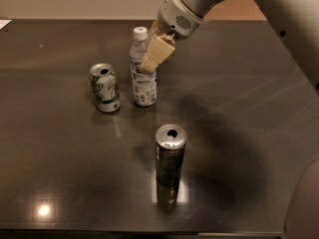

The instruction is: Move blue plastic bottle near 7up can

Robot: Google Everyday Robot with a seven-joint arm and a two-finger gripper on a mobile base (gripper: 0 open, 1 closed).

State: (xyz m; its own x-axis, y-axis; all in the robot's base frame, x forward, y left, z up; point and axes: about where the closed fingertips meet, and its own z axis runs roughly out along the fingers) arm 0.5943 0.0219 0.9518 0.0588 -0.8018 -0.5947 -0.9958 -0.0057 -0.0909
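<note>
One camera only here, and it's perched high, looking steeply down across the dark tabletop (239, 83), with the near edge running along the bottom of the view and the far edge and a strip of pale wall up top. It's in close: the arm sweeps in from the upper right and the robot's pale body crowds the right edge. The gripper (152, 59) sits upper centre, against the shoulder of the blue plastic bottle (143, 81), and the slim can (170, 156) stands nearest the lens.
</note>
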